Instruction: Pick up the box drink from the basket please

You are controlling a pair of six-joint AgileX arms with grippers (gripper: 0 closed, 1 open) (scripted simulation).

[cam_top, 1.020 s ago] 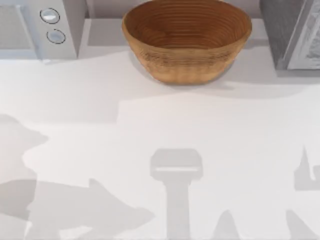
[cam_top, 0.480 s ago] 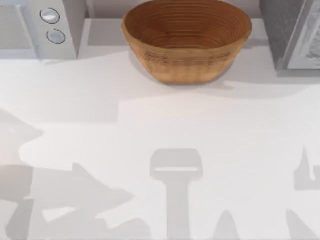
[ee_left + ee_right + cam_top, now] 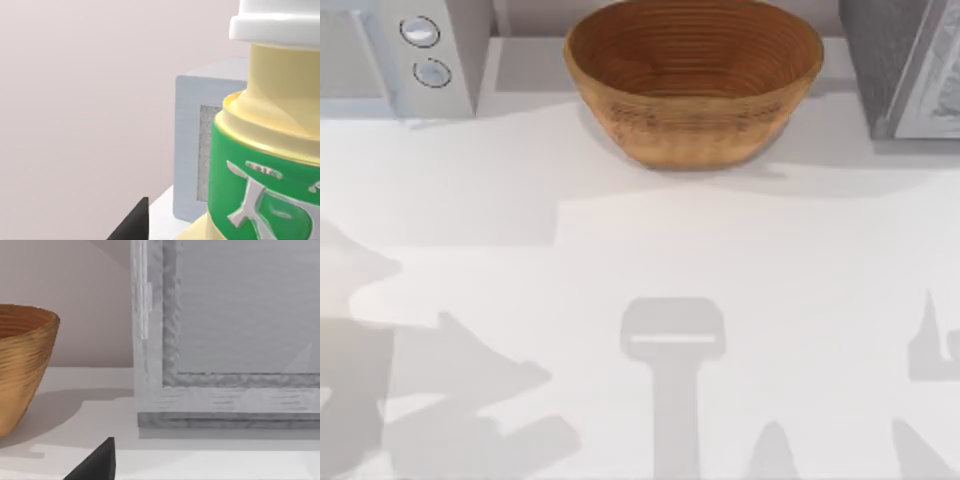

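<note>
The basket (image 3: 693, 80) is a round brown wicker bowl at the back middle of the table, and its ribbed inside holds nothing. In the left wrist view the box drink (image 3: 265, 165) looms close: pale yellow body, green band with white marks, white cap on top. It hangs off the table in front of the pale wall, held by my left gripper, with one dark finger (image 3: 134, 224) showing beside it. A dark part of my right gripper (image 3: 95, 465) faces the basket (image 3: 20, 365) and a grey appliance.
A grey-white appliance with two round knobs (image 3: 405, 55) stands at the back left. Another grey appliance (image 3: 905, 65) stands at the back right, close in the right wrist view (image 3: 225, 330). Arm shadows lie across the white table (image 3: 650, 250).
The left arm's shadow at the table's front left has shifted leftward and changed shape. The basket and the right arm's shadow have not moved.
</note>
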